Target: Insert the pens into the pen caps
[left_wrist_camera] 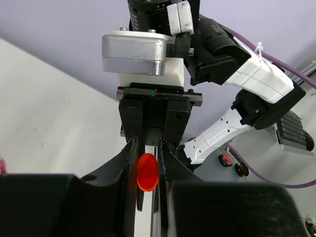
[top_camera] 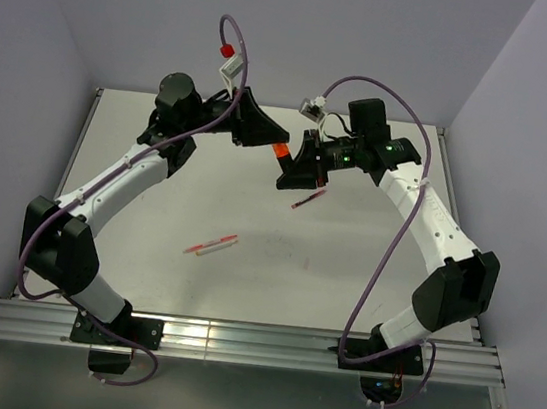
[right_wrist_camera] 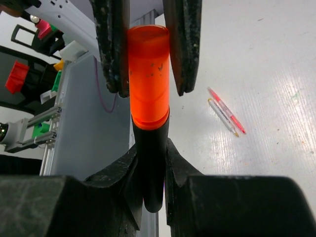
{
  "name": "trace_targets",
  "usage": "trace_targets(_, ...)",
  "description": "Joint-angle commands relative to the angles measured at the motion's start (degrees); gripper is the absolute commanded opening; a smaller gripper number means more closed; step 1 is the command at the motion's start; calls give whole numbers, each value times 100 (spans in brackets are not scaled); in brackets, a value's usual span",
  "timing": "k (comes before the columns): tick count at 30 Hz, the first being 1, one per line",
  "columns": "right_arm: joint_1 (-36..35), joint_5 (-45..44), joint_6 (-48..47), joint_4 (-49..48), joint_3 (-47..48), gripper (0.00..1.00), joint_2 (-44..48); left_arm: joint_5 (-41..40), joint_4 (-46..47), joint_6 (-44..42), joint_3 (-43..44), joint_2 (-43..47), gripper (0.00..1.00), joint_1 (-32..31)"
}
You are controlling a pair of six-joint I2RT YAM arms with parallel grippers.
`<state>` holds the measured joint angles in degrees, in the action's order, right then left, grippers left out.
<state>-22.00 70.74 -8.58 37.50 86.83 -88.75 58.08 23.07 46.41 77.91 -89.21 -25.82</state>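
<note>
My left gripper and right gripper meet tip to tip above the far middle of the table. In the left wrist view the left gripper is shut on the orange pen cap, seen end-on. In the right wrist view the right gripper is shut on the stubby black marker. The orange cap sits over the marker's front end, with the left fingers clamped on it. The cap shows as an orange spot from above. The yellowish and white caps are not visible.
A red and a white stick pen lie together on the table left of centre; they also show in the right wrist view. A thin dark-red pen lies below the right gripper. Purple walls close the back and sides.
</note>
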Motion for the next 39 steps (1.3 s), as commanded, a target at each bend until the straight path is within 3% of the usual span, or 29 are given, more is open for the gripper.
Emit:
trace_targets(1, -33, 344, -38, -419, 616, 0, -46, 844, 584, 447, -241, -35, 0, -133)
trace_targets(5, -24, 581, -170, -453, 826, 0, -107, 1038, 628, 350, -495, -35, 0, -248)
trace_targets(10, -33, 967, -126, -498, 1064, 0, -292, 1397, 1673, 843, -812, -70, 0, -300)
trace_targets(19, -41, 1100, -197, -506, 1161, 0, -336, 2084, 2317, 1388, -1111, -316, 0, -476)
trace_targets(23, -103, 557, -302, -498, 1065, 0, -231, 1962, 547, 276, -831, -281, 0, -494)
trace_targets(24, -181, 102, -328, -524, 1056, 0, -196, 1500, -1321, -1059, -621, -290, 0, -511)
trace_targets(25, -225, -94, -311, -567, 1056, 0, -161, 1165, -2445, -1725, -80, -316, 0, -537)
trace_targets(26, -304, -330, -50, -664, 1073, 0, -151, 822, -2848, -2028, 4, -316, 0, -599)
trace_targets(32, -340, -1036, 1041, -1631, 1003, 0, -81, 677, -1035, -618, -759, -36, 0, -678)
trace_targets(39, -314, -448, 709, -1728, 959, 0, -2, 1494, 398, 366, -1111, -105, 0, -678)
